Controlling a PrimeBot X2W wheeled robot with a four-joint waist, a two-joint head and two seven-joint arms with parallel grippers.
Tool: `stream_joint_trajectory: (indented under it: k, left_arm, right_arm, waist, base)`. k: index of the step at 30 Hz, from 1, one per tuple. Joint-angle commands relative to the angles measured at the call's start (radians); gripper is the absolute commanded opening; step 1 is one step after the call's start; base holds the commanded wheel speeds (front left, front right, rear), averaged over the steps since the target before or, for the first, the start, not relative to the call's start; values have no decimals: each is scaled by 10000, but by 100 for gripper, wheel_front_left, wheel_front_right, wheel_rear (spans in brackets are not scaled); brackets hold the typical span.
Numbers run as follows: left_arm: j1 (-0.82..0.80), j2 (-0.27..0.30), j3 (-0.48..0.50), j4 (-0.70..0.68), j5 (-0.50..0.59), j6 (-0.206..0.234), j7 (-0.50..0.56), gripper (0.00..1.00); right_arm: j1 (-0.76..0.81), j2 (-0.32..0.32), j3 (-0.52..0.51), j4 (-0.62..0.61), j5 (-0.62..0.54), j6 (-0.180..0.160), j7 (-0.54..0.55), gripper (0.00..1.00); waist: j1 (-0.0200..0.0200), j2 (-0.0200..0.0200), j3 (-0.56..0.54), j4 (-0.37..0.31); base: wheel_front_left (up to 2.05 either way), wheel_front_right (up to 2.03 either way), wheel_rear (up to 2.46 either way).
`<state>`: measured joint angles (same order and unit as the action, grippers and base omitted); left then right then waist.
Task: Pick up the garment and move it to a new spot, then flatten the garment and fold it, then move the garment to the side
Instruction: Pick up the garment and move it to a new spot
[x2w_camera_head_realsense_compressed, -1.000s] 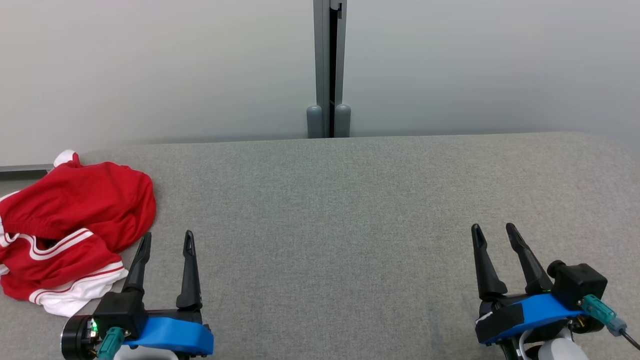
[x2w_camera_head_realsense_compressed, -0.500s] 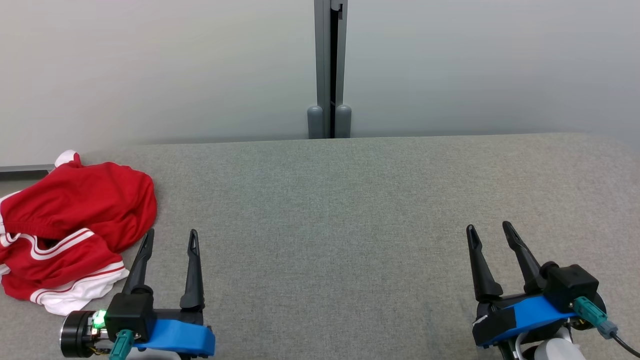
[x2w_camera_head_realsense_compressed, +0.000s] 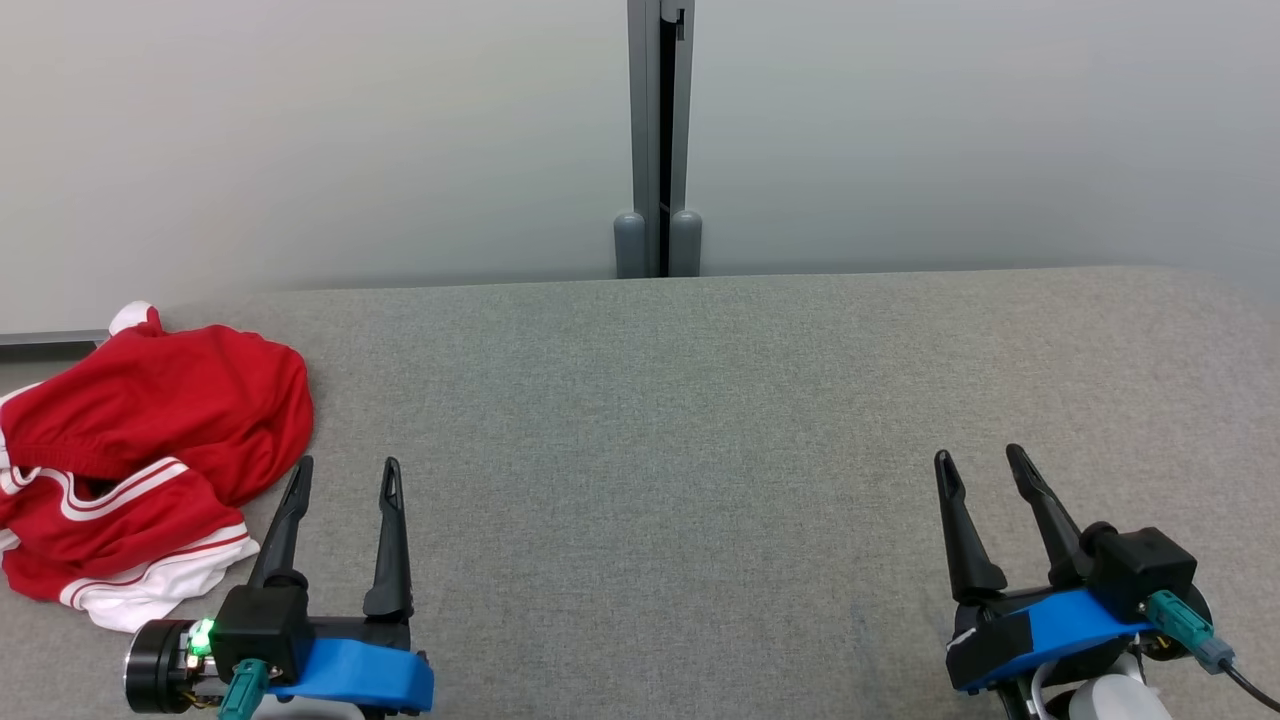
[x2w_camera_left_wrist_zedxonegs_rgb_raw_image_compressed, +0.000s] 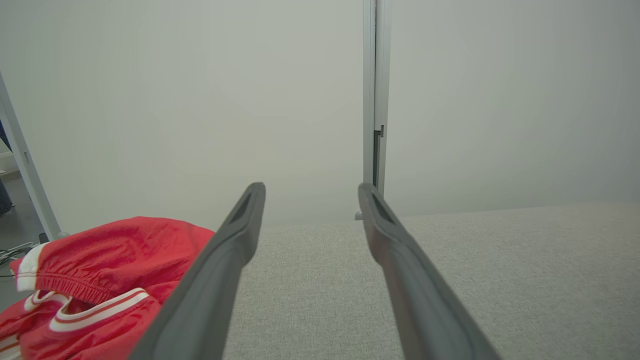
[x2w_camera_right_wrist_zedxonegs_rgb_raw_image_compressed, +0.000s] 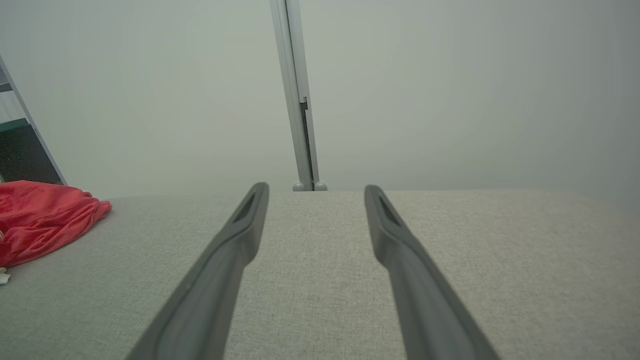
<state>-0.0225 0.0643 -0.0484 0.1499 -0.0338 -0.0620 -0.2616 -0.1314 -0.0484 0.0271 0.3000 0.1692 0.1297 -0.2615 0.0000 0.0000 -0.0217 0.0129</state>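
The garment (x2w_camera_head_realsense_compressed: 150, 430) lies crumpled at nine o'clock on the table (x2w_camera_head_realsense_compressed: 650, 400). The left gripper (x2w_camera_head_realsense_compressed: 348, 465), spread and empty, has edged slightly toward three o'clock beside it; the right gripper (x2w_camera_head_realsense_compressed: 980, 455), also spread, has hardly moved. Pickup is not begun.

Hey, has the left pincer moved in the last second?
Yes, slightly. In the head view the left pincer has shifted a little to the right, toward the grey post, while the red garment has stayed put.
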Motion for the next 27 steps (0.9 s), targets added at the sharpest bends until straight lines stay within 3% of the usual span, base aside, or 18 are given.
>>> stream_joint_trajectory:
  k: [1, 13, 19, 27]
  left_arm:
    - [-16, 0, 7, -16, -7, -39, -52, 100]
    - [-87, -53, 124, -11, -49, -28, -50, 100]
    - [-160, -81, 299, -14, -189, -5, -49, 100]
    - [-36, -100, 664, 238, -254, -69, -43, 100]
  right_arm:
    - [-105, -37, -9, 24, 4, 18, -53, 100]
    - [45, -35, 13, -9, 30, 18, -51, 100]
    - [70, -32, 266, -87, 154, 18, -50, 100]
    - [74, -31, 747, -150, 452, 12, -47, 100]
  waist:
    - [0, 0, 2, -6]
    - [0, 0, 22, 314]
    - [0, 0, 58, 1021]
    - [0, 0, 77, 2646]
  base:
    - [0, 0, 0]
    - [0, 0, 0]
    - [0, 0, 0]
    - [0, 0, 0]
